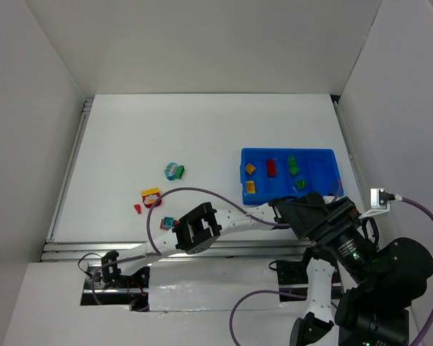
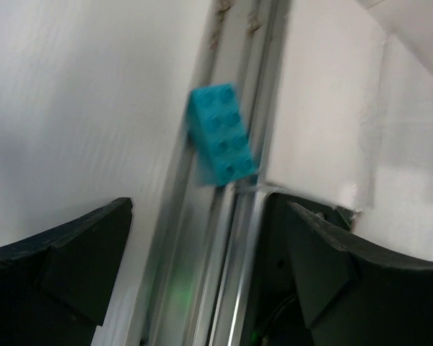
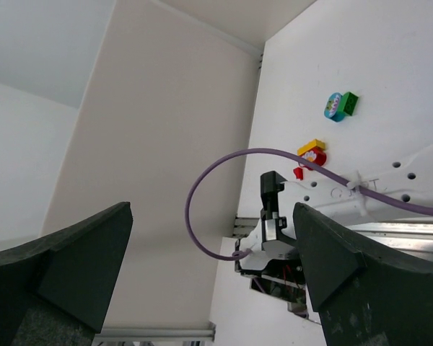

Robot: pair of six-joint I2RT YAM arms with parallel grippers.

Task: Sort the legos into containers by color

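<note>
The blue tray (image 1: 323, 164) lies right of centre, its containers side by side. They hold two yellow legos (image 1: 250, 169), a red one (image 1: 270, 167) and three green ones (image 1: 294, 166). Loose on the table are a teal-and-green lego (image 1: 174, 171) (image 3: 340, 106), a yellow-and-red one (image 1: 151, 196) (image 3: 312, 153), a small red one (image 1: 138, 208) and a teal brick (image 1: 167, 223) (image 2: 220, 133) by the near rail. My left gripper (image 1: 190, 232) (image 2: 209, 274) is open just short of the teal brick, holding nothing. My right gripper (image 1: 296, 213) (image 3: 213, 274) is open and empty near the tray's front edge.
Aluminium rails (image 1: 94, 249) run along the table's near edge, right beside the teal brick. White walls enclose the table on three sides. A purple cable (image 1: 195, 191) loops over the left arm (image 1: 238, 216).
</note>
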